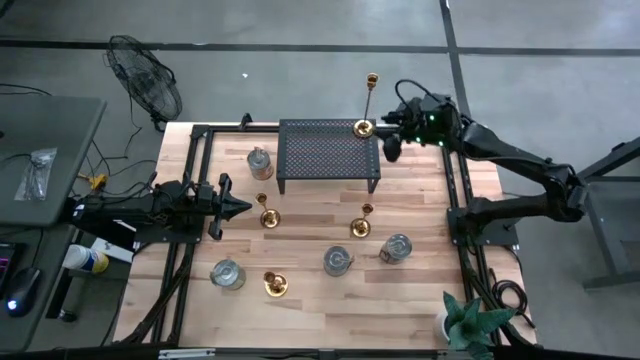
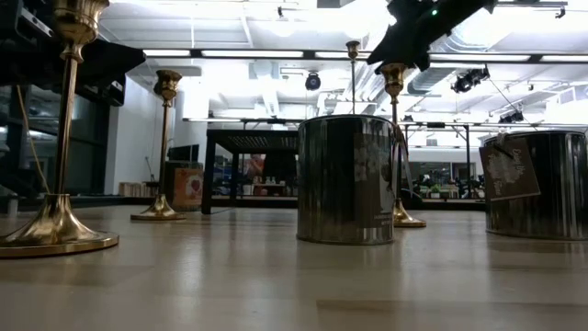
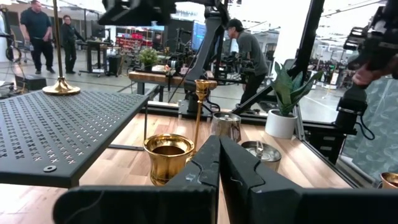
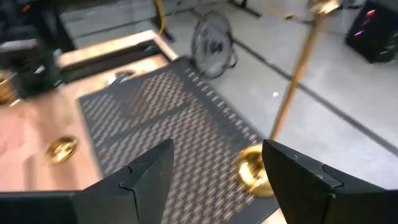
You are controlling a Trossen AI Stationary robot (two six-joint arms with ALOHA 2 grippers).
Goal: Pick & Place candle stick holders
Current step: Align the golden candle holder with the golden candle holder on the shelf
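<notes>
Overhead arrangement: the tall slender brass candlestick (image 1: 366, 120) stands upright on the back right corner of the black perforated stand (image 1: 329, 153), with the right gripper (image 1: 392, 147) just beside its base, fingers spread wide and holding nothing. The left gripper (image 1: 238, 208) rests at the table's (image 1: 420, 300) left side, jaws pressed fully together and empty, pointing toward a short brass candlestick (image 1: 266, 215) just ahead of it. The remaining holders stand on the tabletop: two more brass candlesticks (image 1: 362, 223) (image 1: 275, 285) and four silvery cups (image 1: 260, 162) (image 1: 228, 274) (image 1: 338, 261) (image 1: 397, 248)
</notes>
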